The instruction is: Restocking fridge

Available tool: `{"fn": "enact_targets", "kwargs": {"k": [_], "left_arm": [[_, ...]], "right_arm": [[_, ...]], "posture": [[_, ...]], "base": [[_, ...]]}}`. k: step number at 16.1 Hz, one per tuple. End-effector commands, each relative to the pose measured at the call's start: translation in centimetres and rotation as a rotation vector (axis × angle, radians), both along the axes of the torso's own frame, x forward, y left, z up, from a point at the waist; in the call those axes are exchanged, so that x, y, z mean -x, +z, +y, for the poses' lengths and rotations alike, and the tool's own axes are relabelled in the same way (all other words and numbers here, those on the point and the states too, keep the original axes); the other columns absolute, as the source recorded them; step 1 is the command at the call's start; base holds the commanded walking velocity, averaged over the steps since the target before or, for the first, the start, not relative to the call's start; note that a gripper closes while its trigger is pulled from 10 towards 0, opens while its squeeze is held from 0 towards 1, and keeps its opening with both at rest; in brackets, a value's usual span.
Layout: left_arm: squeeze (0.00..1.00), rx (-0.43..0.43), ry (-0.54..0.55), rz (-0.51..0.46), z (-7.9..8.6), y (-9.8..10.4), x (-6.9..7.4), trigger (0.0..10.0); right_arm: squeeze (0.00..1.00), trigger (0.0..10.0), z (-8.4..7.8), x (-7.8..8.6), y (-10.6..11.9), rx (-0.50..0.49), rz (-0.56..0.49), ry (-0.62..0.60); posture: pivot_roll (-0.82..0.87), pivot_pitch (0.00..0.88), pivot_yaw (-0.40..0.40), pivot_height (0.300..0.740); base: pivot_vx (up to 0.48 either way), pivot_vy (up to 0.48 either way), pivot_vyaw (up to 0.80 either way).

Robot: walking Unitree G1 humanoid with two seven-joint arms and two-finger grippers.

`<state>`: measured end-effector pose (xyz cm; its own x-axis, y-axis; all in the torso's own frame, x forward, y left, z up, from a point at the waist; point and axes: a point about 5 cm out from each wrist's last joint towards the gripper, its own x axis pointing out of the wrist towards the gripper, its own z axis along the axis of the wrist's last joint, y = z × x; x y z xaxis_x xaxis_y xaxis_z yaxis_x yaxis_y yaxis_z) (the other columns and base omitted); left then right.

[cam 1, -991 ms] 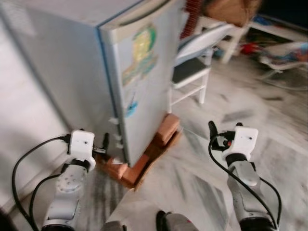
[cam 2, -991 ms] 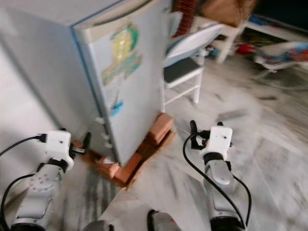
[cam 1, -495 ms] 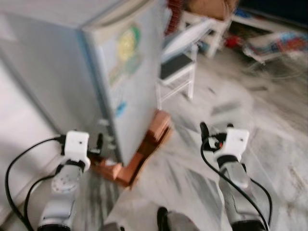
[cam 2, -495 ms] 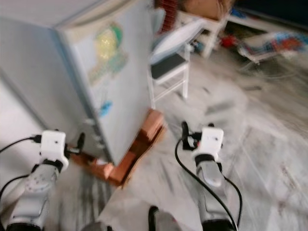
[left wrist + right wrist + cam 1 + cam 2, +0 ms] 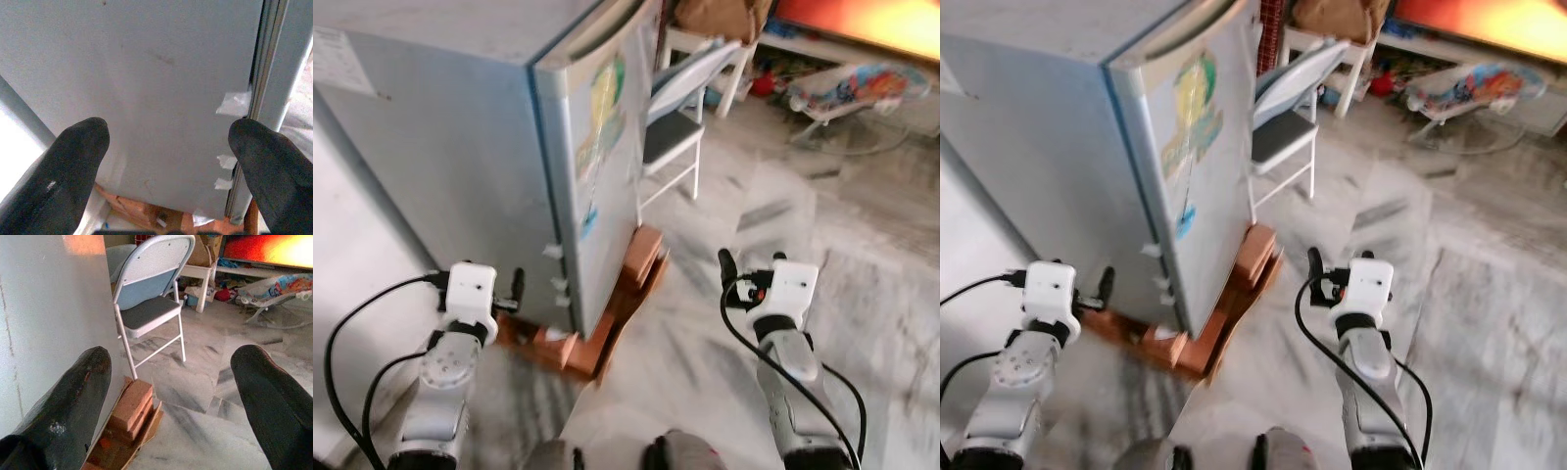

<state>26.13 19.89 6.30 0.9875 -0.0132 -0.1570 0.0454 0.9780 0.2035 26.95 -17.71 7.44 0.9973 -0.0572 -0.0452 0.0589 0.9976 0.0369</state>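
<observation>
The fridge stands at our eleven o'clock on bricks, door closed. Left pincer and right pincer are spread, empty. We judge the door stiff; grip its top lip.

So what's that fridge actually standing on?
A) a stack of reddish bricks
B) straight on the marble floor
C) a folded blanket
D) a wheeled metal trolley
A: reddish bricks stick out from under the base of the fridge, lifting it off the floor.
</observation>
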Motion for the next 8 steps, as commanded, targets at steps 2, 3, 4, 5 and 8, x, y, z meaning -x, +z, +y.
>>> {"fn": "enact_targets", "kwargs": {"k": [2,3,4,5,8], "left_arm": [[0.0,-0.004,-0.019,-0.004,-0.59,0.03,-0.06,10.0],[0.0,0.0,-0.026,-0.007,-0.68,0.05,-0.06,10.0],[0.0,0.004,-0.032,-0.011,-0.78,0.07,-0.07,10.0],[0.0,0.008,-0.034,-0.013,-0.91,0.12,-0.13,10.0],[0.0,0.022,-0.052,-0.031,-1.36,0.46,-0.56,10.0]], "right_arm": [[0.0,10.0,-0.63,0.14,-0.1,0.011,0.013,-0.014],[0.0,10.0,-0.61,0.15,-0.13,0.011,0.016,-0.012],[0.0,10.0,-0.62,0.16,-0.15,0.011,0.018,-0.011],[0.0,10.0,-0.61,0.15,-0.12,0.015,0.017,-0.008],[0.0,10.0,-0.59,0.02,-0.02,0.017,0.014,-0.004]], "posture": [[0.09,0.104,-0.031,0.74],[0.09,0.106,-0.032,0.74],[0.09,0.108,-0.036,0.74],[0.09,0.109,-0.04,0.74],[0.09,0.109,-0.043,0.74]], "base": [[0.0,0.139,0.0],[0.0,0.0,-0.8],[0.0,0.0,-0.8],[0.0,0.0,-0.8],[0.0,0.0,-0.8]]}}
